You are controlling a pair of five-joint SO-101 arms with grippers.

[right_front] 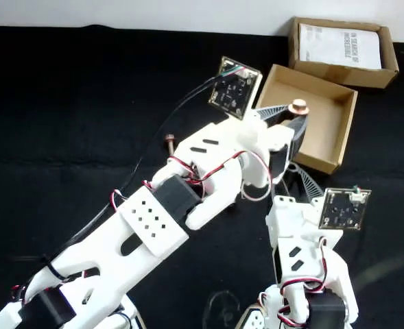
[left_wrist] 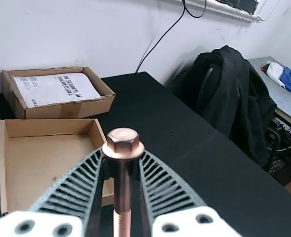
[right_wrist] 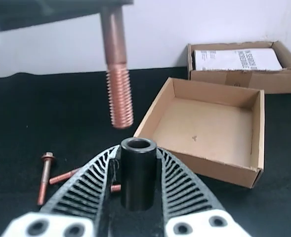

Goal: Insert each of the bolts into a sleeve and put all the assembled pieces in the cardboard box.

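My left gripper is shut on a copper bolt, held upright with its hex head on top. In the high view that gripper hangs by the near-left corner of the open cardboard box. My right gripper is shut on a black sleeve, which stands upright with its bore facing up. The held bolt hangs just above the sleeve, its threaded tip slightly to one side of the bore and not inside. In the high view the right gripper sits directly under the left one.
Two loose bolts lie on the black cloth beside the sleeve, and one more bolt lies beside the left arm. A second box holding a booklet stands behind the cardboard box. A black backpack sits off the table.
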